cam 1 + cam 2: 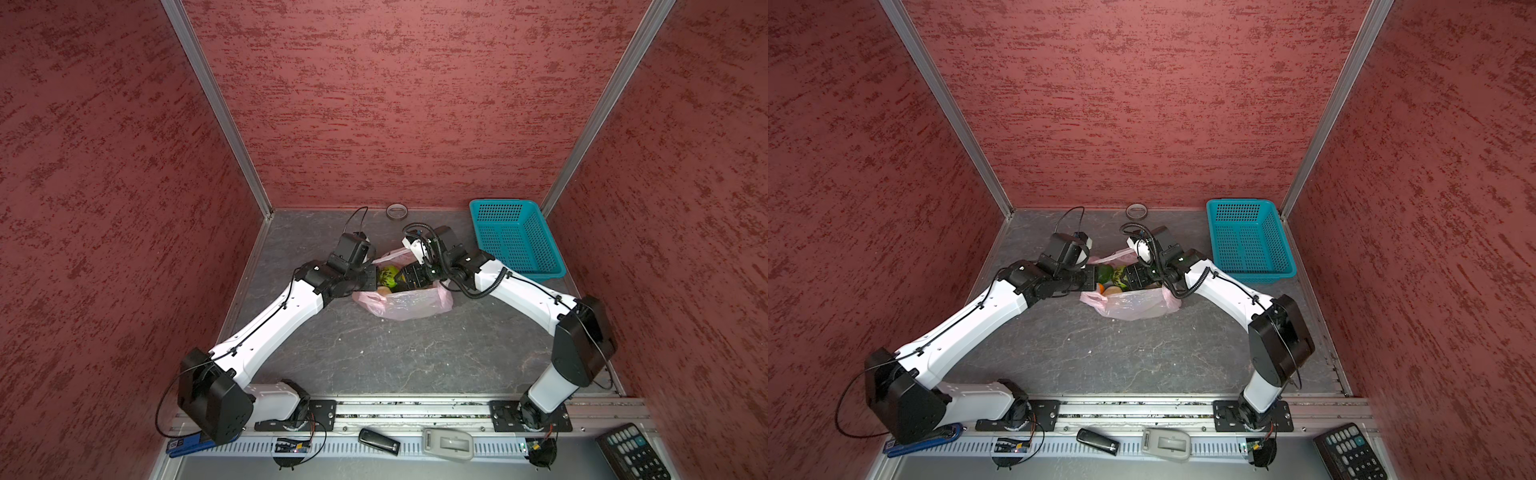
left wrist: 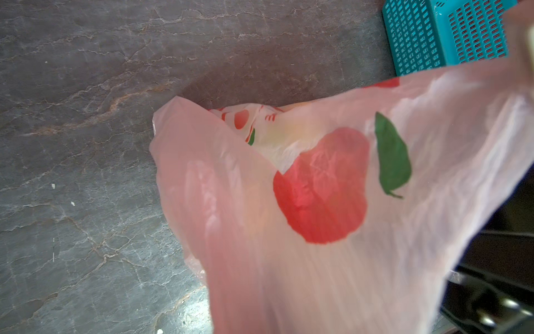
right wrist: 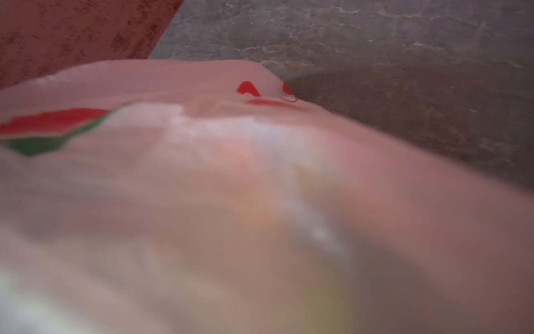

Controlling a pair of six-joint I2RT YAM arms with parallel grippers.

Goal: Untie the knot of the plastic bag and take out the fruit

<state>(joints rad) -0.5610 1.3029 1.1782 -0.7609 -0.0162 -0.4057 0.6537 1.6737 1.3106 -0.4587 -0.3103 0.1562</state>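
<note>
Grey tabletop (image 1: 374, 353): plastic bag (image 1: 409, 305), teal basket (image 1: 515, 239), tape roll (image 1: 397, 216) (rear).

Plastic bag (image 1: 405, 302): thin, translucent pale pink film printed with a red fruit (image 2: 320, 188) and a green leaf (image 2: 393, 156), lying crumpled near the middle of the grey tabletop (image 1: 374, 353) with its mouth spread open upward. Fruit inside the open mouth, seen in a top view: a bright green bumpy piece (image 1: 1121, 277), a smooth green piece (image 1: 1105, 273), an orange piece (image 1: 1101, 286) and a beige piece (image 1: 1112, 291), all close together.
</note>
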